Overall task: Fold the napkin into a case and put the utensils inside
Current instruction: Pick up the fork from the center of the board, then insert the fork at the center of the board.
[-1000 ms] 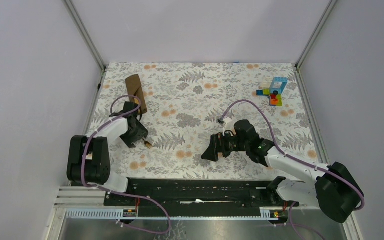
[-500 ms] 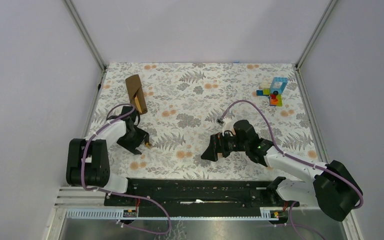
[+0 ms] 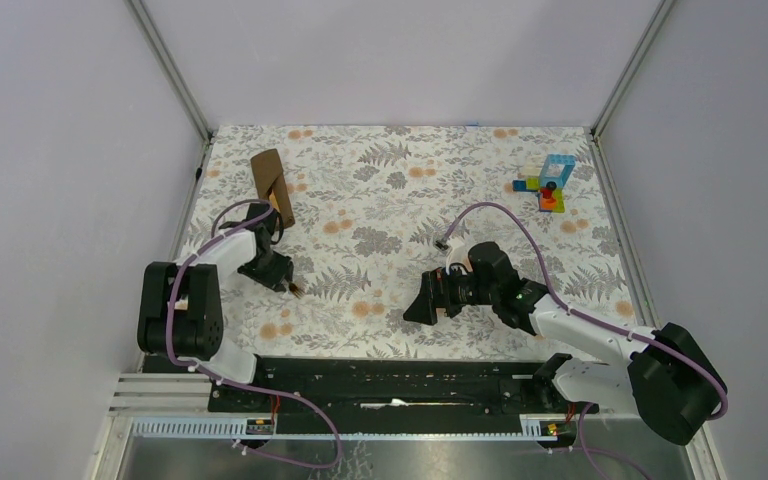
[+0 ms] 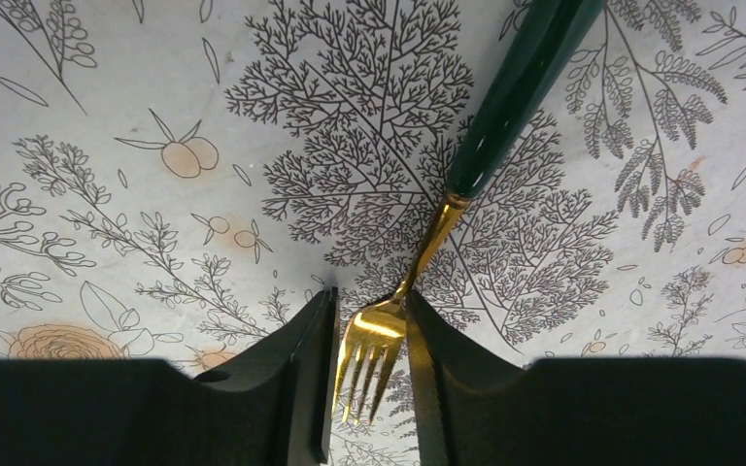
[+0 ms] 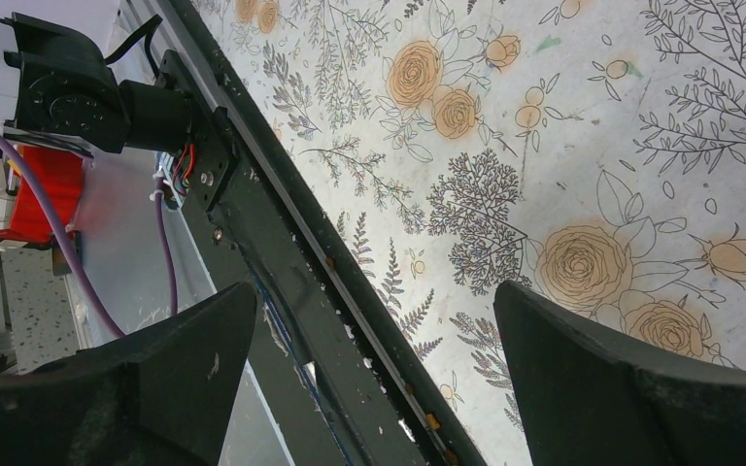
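The brown napkin [image 3: 268, 178] lies folded into a narrow strip at the far left of the table, with a yellow-orange utensil [image 3: 279, 207] showing at its near end. My left gripper [image 3: 282, 280] [image 4: 369, 303] is just on the near side of the napkin, low over the table. Its jaws are closing on the gold head of a fork [image 4: 377, 335]. The fork's dark green handle [image 4: 517, 89] points away from the jaws. My right gripper [image 3: 428, 300] [image 5: 369, 369] is open wide and empty over the near middle of the table.
A small stack of colourful toy blocks [image 3: 548, 183] stands at the far right. The black base rail [image 5: 282, 262] runs along the table's near edge under the right gripper. Walls close in the table on the left, right and back.
My left gripper has shifted slightly, first toward the near edge and then back, and is now closing on the fork. The right arm has hardly moved.
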Available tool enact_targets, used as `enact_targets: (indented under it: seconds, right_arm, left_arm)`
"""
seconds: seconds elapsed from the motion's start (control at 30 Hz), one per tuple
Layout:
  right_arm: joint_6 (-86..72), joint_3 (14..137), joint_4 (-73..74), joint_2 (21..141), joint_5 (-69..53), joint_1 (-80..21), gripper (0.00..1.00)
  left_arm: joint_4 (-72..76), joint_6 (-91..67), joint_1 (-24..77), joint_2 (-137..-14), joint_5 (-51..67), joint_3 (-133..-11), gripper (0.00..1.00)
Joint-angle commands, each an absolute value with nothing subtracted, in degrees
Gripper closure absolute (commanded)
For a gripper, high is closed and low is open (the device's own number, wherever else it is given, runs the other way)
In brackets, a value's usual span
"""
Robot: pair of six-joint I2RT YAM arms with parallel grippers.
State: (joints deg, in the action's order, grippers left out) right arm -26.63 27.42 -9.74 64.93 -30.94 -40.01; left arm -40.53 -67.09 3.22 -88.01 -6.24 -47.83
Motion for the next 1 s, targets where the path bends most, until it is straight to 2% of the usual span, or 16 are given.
enact_targets:
  seconds: [0.0,0.23,0.33,0.67,0.97]
  right_arm:
    - [-26.25,27.65,-11.03,64.17,-30.79,-39.64,0.00]
    - [-26.21,27.83,-11.16,64.33,-30.99,-39.65,0.00]
    - [-26.21,27.79,-11.15,63.76,-30.86,-39.64,0.00]
    - [-25.88,27.48,-12.00,64.25,-31.37,-39.65,0.00]
    - [-26.06,27.01,-12.33,64.07,-31.96,-39.64,0.00]
  left_arm:
    - [-36.01,-70.05,3.60,-90.43,-8.98,-46.94,0.70]
    - [-36.43,-66.90,3.69,-91.69,-11.09,-47.71,0.87]
    - [-37.60,-63.06,3.69,-90.63,-12.18,-47.61,1.00]
    - [-46.90,-43.57,3.64,-75.08,-9.31,-51.20,1.00]
    - [-48.84,-30.06,3.69,-75.58,-5.48,-59.39,1.00]
